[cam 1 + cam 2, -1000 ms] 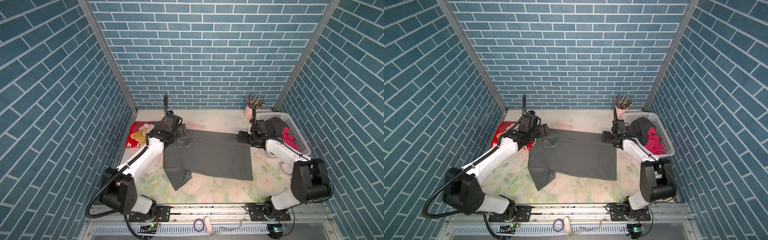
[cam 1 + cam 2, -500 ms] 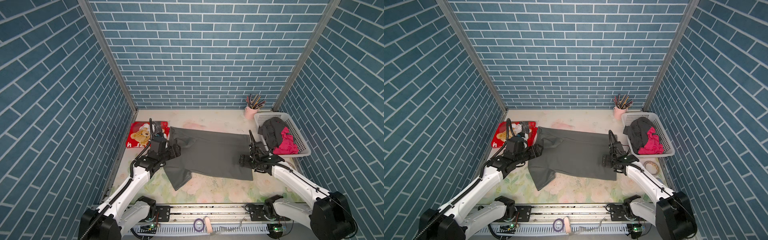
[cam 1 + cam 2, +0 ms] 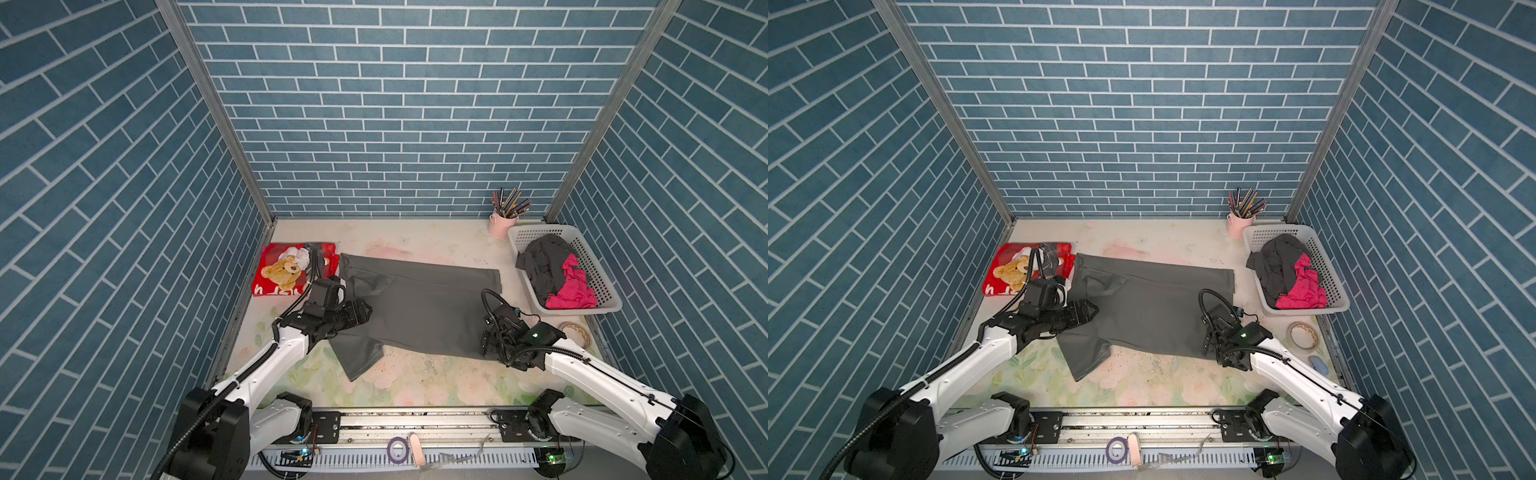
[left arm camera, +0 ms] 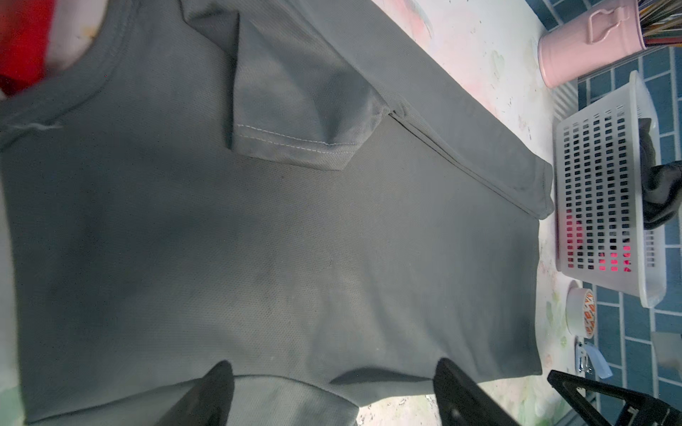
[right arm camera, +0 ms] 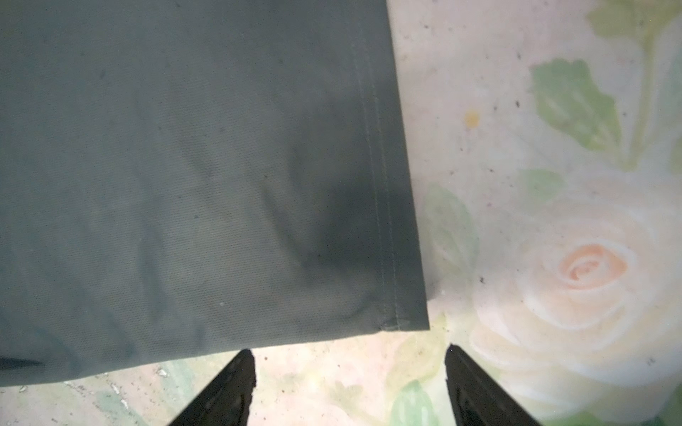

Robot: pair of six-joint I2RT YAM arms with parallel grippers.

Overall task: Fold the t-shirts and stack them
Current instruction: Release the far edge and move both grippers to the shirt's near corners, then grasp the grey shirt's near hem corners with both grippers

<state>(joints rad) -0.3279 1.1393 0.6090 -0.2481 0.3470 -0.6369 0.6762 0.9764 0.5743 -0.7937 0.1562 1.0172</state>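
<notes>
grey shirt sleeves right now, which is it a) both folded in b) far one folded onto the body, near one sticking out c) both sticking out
b: the far sleeve lies folded onto the grey shirt, and the near sleeve sticks out unfolded.

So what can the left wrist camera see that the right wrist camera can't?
Only the left wrist view shows the white basket, the pink cup of pencils, a roll of tape, a bit of the red shirt, and the folded-in sleeve of the grey shirt. Only the right wrist view shows the painted rose on the table cover and the shirt's bottom corner up close. Both show the grey shirt lying flat, and each shows its own hand open: the left hand, the right hand.
</notes>
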